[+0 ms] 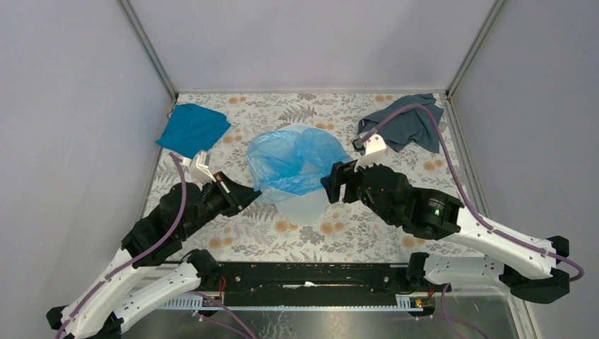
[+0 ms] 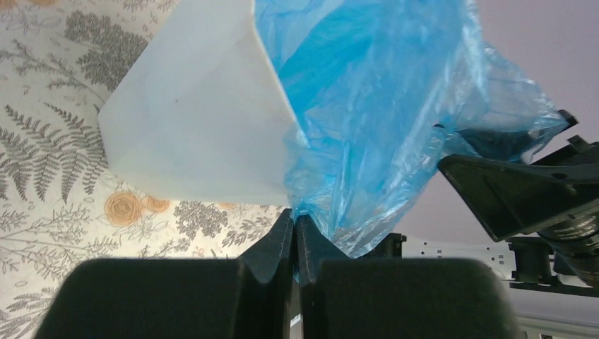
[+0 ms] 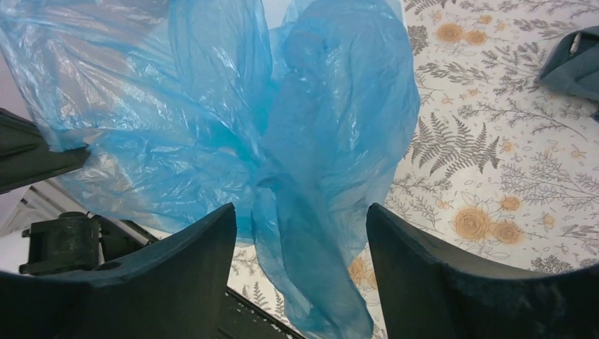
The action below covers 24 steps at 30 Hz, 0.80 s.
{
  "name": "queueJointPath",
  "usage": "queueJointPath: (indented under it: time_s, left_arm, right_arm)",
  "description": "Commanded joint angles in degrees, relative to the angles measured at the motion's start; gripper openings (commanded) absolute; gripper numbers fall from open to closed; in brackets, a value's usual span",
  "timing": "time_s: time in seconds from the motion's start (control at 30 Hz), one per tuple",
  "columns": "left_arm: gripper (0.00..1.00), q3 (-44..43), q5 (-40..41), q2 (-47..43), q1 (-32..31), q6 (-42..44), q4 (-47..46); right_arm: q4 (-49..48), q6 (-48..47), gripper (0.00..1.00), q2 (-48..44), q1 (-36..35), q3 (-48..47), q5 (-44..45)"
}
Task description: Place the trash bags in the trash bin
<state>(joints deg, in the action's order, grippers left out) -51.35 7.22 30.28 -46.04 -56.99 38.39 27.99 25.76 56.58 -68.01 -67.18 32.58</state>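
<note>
The trash bin (image 1: 305,209), a white faceted pail, stands near the middle of the flowered worktop (image 1: 339,240), and everything else is placed from it. The trash bag (image 1: 293,159), a thin light-blue film, billows over the bin's mouth and spills down past its rim. It hides most of the opening from above, so how much of it reaches inside cannot be told.

To the bin's left, the left end effector (image 1: 251,192) is pinched narrow. In the left wrist view its fingers (image 2: 272,247) meet tip to tip just beside the bin's wall (image 2: 198,127), with a fold of the bag (image 2: 381,106) caught between them.

To the bin's right, the right end effector (image 1: 335,182) stands wide. In the right wrist view the bag (image 3: 212,120) hangs loose in the gap between its two fingers (image 3: 417,261), and neither finger presses on it.

Beyond the bin on the left, a teal cloth (image 1: 192,129) lies well apart by the wall. Beyond it on the right lies a grey-blue cloth (image 1: 406,123), in the far corner of the worktop.
</note>
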Motion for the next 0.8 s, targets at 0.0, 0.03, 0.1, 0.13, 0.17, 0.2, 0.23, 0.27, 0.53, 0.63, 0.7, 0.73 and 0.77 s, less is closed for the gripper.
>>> queueJointPath:
  time_s: [0.0, 0.03, 0.1, 0.13, 0.17, 0.2, 0.23, 0.27, 0.53, 0.63, 0.7, 0.73, 0.77]
  left_arm:
    - [0.06, 2.2, -2.1, -1.2, 0.0, -2.7, -0.1]
    - [0.06, 2.7, -2.4, -1.3, 0.0, -3.0, -0.2]
    - [0.06, 3.4, -2.7, -1.6, 0.0, -3.2, -0.2]
    - [0.06, 3.6, -2.7, -1.8, 0.0, -3.3, -0.2]
    - [0.06, 3.7, -2.7, -1.9, 0.0, -3.4, -0.2]
    - [0.06, 3.8, -2.6, -1.9, 0.0, -3.4, -0.2]
    - [0.06, 4.0, -2.5, -1.8, -0.1, -3.4, -0.2]
    - [0.06, 4.2, -2.5, -1.8, 0.0, -3.5, -0.2]
    - [0.06, 5.7, -2.9, -1.1, 0.0, -3.7, -0.9]
    - [0.06, 5.5, -2.7, -1.2, 0.0, -3.6, -0.9]
    - [0.06, 5.2, -2.8, -0.8, 0.0, -3.3, -1.0]
    - [0.06, 5.0, -2.8, -0.6, 0.0, -3.2, -1.0]
    - [0.06, 4.9, -2.8, -0.4, 0.0, -3.1, -1.0]
  right_arm:
    - [1.0, 2.7, 0.75, -3.1, -0.3, 0.9, -1.9]
    - [1.2, 3.1, 0.75, -3.8, -0.3, 1.2, -2.2]
    - [0.8, 3.2, 0.75, -5.7, -0.3, 2.2, -2.6]
    - [0.4, 3.3, 0.74, -6.4, -0.3, 2.7, -2.6]
    - [0.1, 3.1, 0.72, -6.9, -0.3, 3.0, -2.4]
    - [0.0, 3.1, 0.69, -7.3, -0.3, 3.2, -2.2]
    - [-0.1, 2.9, 0.64, -7.6, -0.3, 3.5, -2.1]
    - [-0.5, 2.6, 0.57, -7.6, -0.3, 3.8, -2.2]
    - [1.0, 5.3, 0.52, -6.4, -0.3, 2.2, -7.7]
    - [1.7, 8.8, 0.71, -5.7, -0.3, -3.0, -16.6]
    - [0.3, 11.1, 0.75, -5.9, -0.3, -3.7, -20.2]
    - [-0.5, 11.9, 0.76, -6.0, -0.3, -3.7, -20.9]
    - [-1.3, 12.5, 0.77, -6.1, -0.3, -3.7, -20.4]
